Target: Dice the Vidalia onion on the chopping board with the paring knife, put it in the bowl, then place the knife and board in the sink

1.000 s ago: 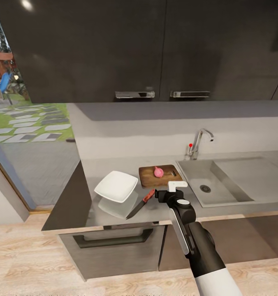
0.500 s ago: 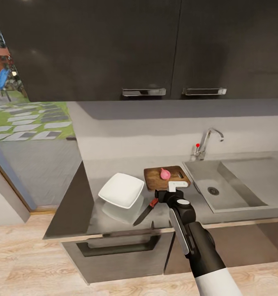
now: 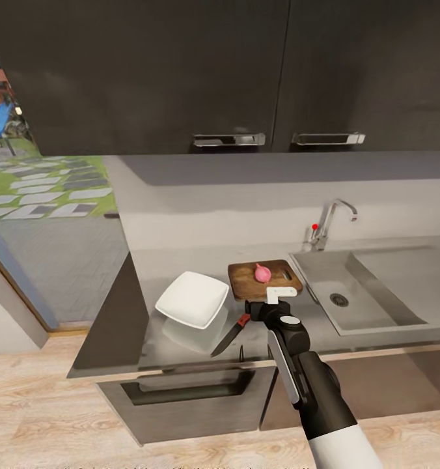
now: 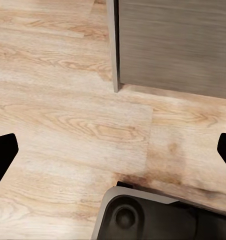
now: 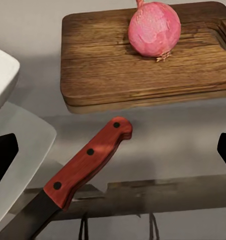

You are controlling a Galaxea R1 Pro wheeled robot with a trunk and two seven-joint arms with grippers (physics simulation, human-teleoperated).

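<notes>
On the dark brown wooden chopping board point(image 5: 143, 60) a pink onion point(image 5: 154, 29) is seen, the reddish-handled paring knife point(image 5: 87, 162) near it, its blade cut off. The right gripper point(image 3: 256, 309) is spread wide, nothing held. The left gripper point(image 4: 113, 150), likewise wide and unladen, is seen over pale wooden floor point(image 4: 67, 115).

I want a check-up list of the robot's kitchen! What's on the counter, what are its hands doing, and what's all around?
Surface: grey glossy countertop; steel sink set in at its right, basin bare.
Job's things: onion whole, on the chopping board. Paring knife flat on the counter in front of the board, red handle toward the board. White bowl left of the board, nothing in it.
Clutter: nothing seen.
Grippers: right gripper open, above the counter near the knife handle, holding nothing. Left gripper open, aimed at the floor.
Cables: nothing seen.
Surroundings: dark wall cabinets, tap with red knob, wooden floor, garden through the window.
</notes>
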